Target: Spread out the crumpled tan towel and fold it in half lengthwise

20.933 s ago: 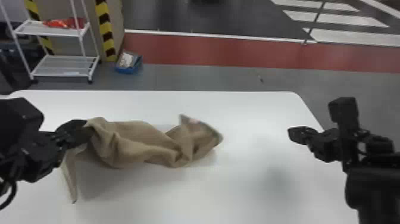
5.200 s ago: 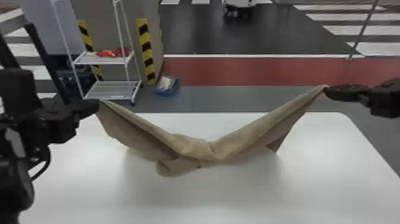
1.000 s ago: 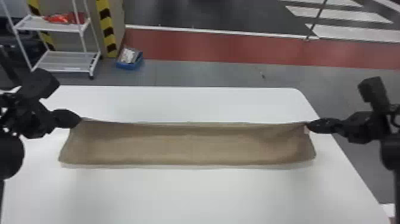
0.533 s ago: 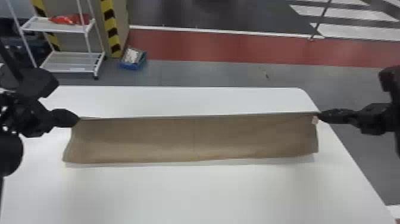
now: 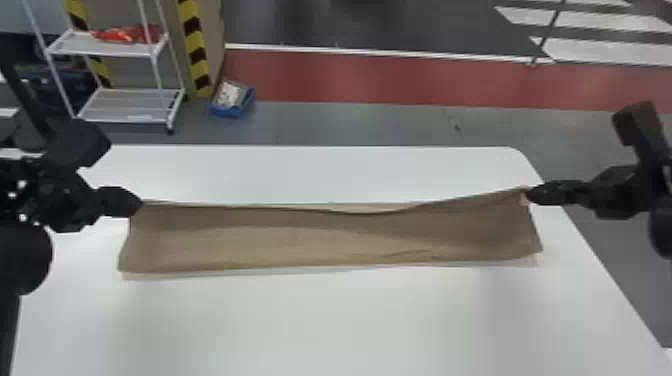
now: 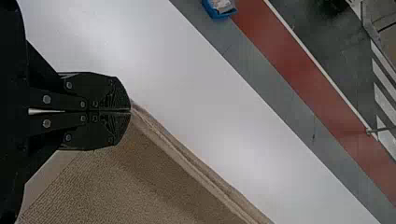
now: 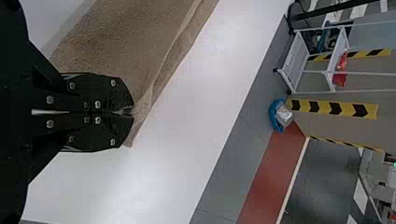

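Left gripper: your left gripper (image 5: 140,204) has its fingers closed on the towel's far left corner.
Right gripper: your right gripper (image 5: 531,194) pinches the far right corner, fingers together.
Towel: you have the tan towel (image 5: 320,240) spread in a long strip over the white table (image 5: 320,320).
Label: a small pale patch (image 5: 523,199) shows beside your right fingertips.
Change: your right gripper has come inward; the far edge, straight before, now sags.
Floor beyond: blue bin (image 5: 232,111) near a white shelf (image 5: 127,105).
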